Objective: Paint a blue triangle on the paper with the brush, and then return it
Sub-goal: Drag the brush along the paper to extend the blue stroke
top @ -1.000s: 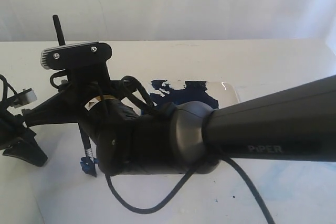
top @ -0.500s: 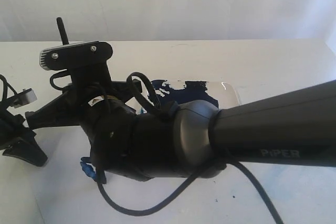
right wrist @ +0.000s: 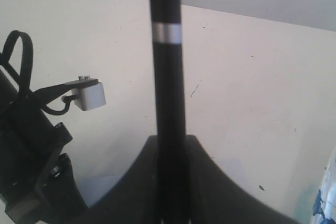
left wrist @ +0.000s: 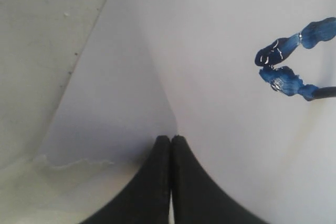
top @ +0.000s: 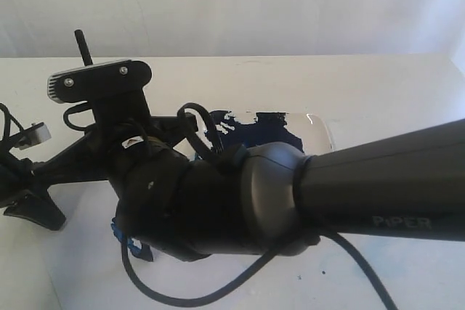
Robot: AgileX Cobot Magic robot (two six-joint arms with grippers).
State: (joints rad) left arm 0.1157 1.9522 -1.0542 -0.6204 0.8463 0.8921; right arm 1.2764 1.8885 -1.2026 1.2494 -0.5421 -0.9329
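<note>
Now my right gripper [right wrist: 170, 145], clamped on the brush [right wrist: 167, 77], sits lower than before, blue triangle [left wrist: 270, 55] only part-drawn; left gripper [left wrist: 170, 142] is pinched shut.

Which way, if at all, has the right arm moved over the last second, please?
Yes. Against the fixed paint blotch, the right arm has sunk lower in the exterior view, its camera edging slightly left.

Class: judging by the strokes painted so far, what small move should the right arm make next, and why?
Probably drag the brush to the first stroke's free end, closing the shape. The blue triangle on the paper shows only two sides, joined at one corner, and the right end effector is shut on the brush.
</note>
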